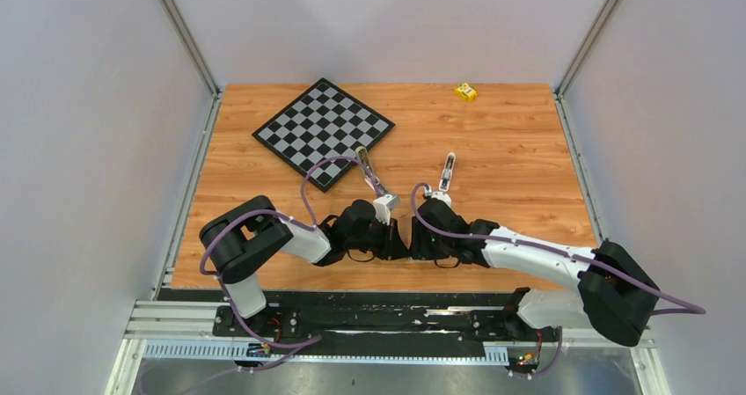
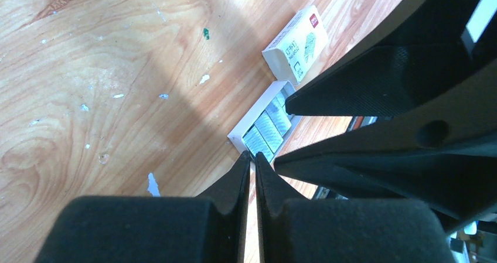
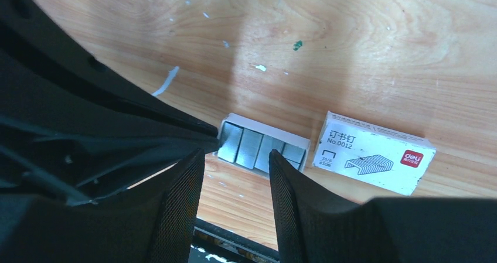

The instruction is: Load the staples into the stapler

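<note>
At the near edge of the table (image 1: pixel 519 140) the two wrists meet nose to nose, and in the overhead view their black housings hide whatever lies under them. The left gripper (image 2: pixel 252 161) has its fingers pressed together on the end wall of an open white tray (image 2: pixel 237 135). The right gripper (image 3: pixel 235 156) stands partly spread and empty, and the same tray shows through the gap. The staples (image 3: pixel 253 146) lie in that tray as grey ridged blocks side by side; both wrist views cut part of the row off behind dark fingers. Just beside the tray lies the white box sleeve (image 3: pixel 375 153), printed face up. Farther out, a slim olive-and-metal thing that looks like the stapler (image 1: pixel 369 170) lies by the near corner of the chessboard (image 1: pixel 323 129), too small to tell if it is open. A slim pale object (image 1: pixel 449 170) to its right is unreadable. A yellow block (image 1: pixel 466 91) sits at the far edge.
</note>
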Robot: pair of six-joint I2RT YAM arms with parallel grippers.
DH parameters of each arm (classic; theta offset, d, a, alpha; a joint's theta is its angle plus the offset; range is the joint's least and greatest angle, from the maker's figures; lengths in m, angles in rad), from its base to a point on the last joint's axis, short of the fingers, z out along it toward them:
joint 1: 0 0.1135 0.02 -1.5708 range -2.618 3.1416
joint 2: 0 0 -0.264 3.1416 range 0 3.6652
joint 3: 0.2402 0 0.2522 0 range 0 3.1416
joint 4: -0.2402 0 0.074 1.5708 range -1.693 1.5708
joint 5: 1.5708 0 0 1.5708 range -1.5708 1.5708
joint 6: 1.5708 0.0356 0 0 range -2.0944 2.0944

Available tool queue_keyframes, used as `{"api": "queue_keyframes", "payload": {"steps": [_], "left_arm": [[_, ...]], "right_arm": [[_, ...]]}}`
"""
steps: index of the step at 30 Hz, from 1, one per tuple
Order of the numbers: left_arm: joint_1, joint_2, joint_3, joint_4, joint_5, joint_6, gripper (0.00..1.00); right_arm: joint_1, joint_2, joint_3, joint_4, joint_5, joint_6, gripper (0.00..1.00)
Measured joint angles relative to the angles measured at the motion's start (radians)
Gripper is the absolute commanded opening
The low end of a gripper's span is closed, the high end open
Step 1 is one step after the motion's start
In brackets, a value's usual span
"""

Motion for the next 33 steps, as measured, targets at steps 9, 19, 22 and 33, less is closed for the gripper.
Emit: {"api": "queue_keyframes", "payload": {"steps": [9,19,22,33], "left_arm": [[0.000,0.000,0.000,0.000,0.001,0.000,0.08],[0.000,0.000,0.000,0.005,0.002,0.000,0.08],[0.000,0.000,0.000,0.005,0.002,0.000,0.08],[0.000,0.000,0.000,0.010,0.002,-0.001,0.08]], "right_arm": [[0.000,-0.100,-0.027,0.064,-0.013,-0.006,0.44],[0.000,-0.066,-0.029,-0.001,0.006,0.010,0.46],[0.000,-0.046,-0.029,-0.013,0.006,0.013,0.47],[0.000,-0.029,-0.029,0.002,0.006,0.016,0.48]]}}
